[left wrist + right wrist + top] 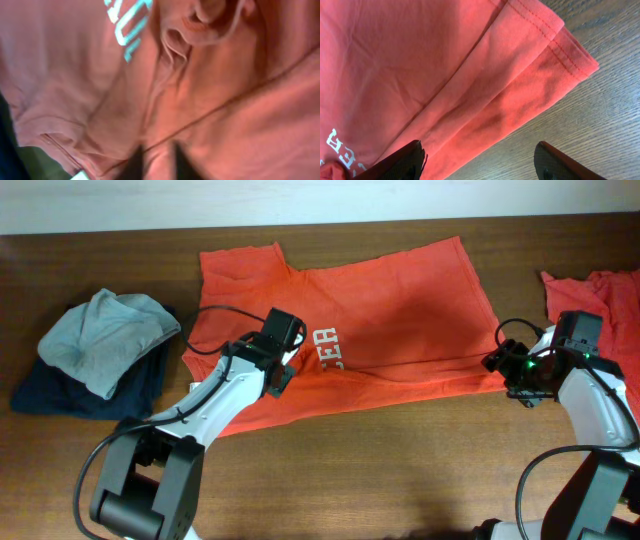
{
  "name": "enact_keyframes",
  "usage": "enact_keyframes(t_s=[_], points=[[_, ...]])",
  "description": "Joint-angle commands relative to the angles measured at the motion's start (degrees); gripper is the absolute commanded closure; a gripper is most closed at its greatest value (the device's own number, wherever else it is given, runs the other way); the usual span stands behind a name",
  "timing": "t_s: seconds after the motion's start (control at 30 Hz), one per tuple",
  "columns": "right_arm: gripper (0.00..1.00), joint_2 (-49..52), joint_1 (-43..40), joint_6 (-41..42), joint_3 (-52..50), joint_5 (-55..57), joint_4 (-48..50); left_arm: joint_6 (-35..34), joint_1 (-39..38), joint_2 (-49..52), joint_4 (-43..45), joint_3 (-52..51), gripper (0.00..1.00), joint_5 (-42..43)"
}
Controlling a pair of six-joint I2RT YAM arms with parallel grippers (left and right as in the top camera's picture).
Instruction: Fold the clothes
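An orange-red T-shirt (400, 310) lies spread across the middle of the table, partly folded, with white letters (330, 350) showing near its centre. My left gripper (288, 360) rests on the shirt beside the letters. In the left wrist view its fingers (156, 150) are still a little apart, closing over the shirt's fabric (225, 100). My right gripper (505, 375) is open at the shirt's lower right corner. In the right wrist view its fingers (480, 147) straddle the hemmed edge (540, 65) and bare wood.
A second orange-red garment (600, 290) lies at the right edge of the table. A pile of grey and navy clothes (100, 350) sits at the left. The brown wooden table (400, 460) shows along the front.
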Motion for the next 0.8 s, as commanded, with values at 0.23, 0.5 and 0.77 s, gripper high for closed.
enact_keyframes(t_s=[0.23,0.5,0.77], points=[[0.25,0.2,0.3,-0.6,1.1,0.7,0.0,0.3,0.3,9.0,9.7,-2.7,0.99,2.5],[0.25,0.2,0.3,-0.6,1.1,0.7,-0.2,-1.9,0.2,9.3,11.6,-1.8,1.0,-5.7],[0.54,0.1,4.2,-11.1,1.1,-14.8,3.3,-1.9,0.2,8.3,5.3,-0.5,0.99,-6.7]])
